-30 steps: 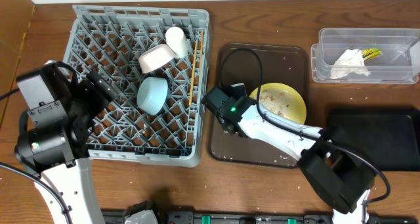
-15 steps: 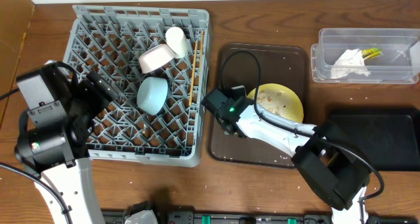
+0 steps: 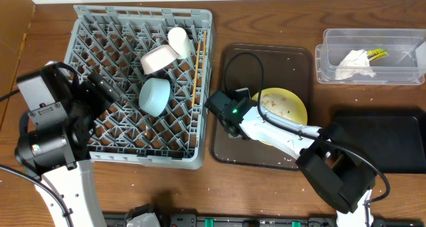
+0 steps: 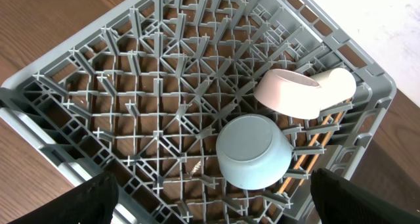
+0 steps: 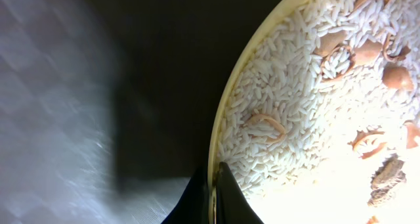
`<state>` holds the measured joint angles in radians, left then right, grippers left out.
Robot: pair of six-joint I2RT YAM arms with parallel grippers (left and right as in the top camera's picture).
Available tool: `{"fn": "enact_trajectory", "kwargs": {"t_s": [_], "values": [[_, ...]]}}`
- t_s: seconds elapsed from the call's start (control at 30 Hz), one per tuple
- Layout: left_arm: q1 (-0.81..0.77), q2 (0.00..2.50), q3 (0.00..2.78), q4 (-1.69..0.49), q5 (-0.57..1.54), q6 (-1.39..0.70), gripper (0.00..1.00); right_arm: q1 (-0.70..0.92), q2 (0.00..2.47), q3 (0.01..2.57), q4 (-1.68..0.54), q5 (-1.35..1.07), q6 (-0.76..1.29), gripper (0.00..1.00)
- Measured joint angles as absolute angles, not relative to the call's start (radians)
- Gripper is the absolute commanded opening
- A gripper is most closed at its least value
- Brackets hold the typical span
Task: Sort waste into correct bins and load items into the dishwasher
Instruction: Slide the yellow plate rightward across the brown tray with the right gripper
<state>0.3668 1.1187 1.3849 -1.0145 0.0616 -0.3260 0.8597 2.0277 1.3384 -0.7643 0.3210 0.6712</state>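
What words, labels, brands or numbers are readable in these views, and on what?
No text is readable.
On the snack wrapper in the clear tub, any print is too small to read.
The yellow plate and the dish rack show no lettering.

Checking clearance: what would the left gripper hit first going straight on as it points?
The left gripper would likely meet bare pegs of the dish rack, close beside the light-blue bowl; depth is unclear.

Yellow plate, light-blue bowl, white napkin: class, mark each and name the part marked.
Yellow plate [image 3: 296,110], overhead view, right side of its face.
Light-blue bowl [image 4: 252,152], left wrist view, middle of its outer surface.
White napkin [image 3: 351,64], overhead view, centre of the crumple.
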Motion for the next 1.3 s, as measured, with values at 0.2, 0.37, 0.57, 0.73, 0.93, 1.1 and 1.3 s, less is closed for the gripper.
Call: {"fn": "enact_trajectory", "kwargs": {"t_s": [0.2, 0.37, 0.57, 0.73, 0.93, 1.1, 1.3], "values": [[0.367, 1.118, 1.385, -1.015, 0.062, -0.326, 0.95, 0.860, 2.029, 1.374, -0.879, 0.322, 0.673, 0.01], [0.367, 1.118, 1.385, -1.015, 0.062, -0.326, 0.95, 0.860, 2.030, 1.427, -0.942, 0.324, 0.674, 0.01], [0.367, 1.118, 1.385, -1.015, 0.062, -0.326, 0.95, 0.860, 2.031, 1.459, -0.978, 0.334, 0.677, 0.01], [0.367, 1.118, 1.385, -1.015, 0.062, -0.326, 0.95, 0.860, 2.032, 1.468, -1.006, 0.345, 0.677, 0.01], [0.367, 1.119, 1.385, -1.015, 0.062, -0.326, 0.95, 0.860, 2.034, 1.476, -1.026, 0.350, 0.678, 0.01], [0.367, 1.118, 1.385, -1.015, 0.062, -0.326, 0.95, 0.860, 2.037, 1.507, -1.097, 0.378, 0.699, 0.01], [0.367, 1.118, 1.385, -1.015, 0.062, -0.326, 0.95, 0.860, 2.038, 1.605, -1.206, 0.412, 0.730, 0.01]]}}
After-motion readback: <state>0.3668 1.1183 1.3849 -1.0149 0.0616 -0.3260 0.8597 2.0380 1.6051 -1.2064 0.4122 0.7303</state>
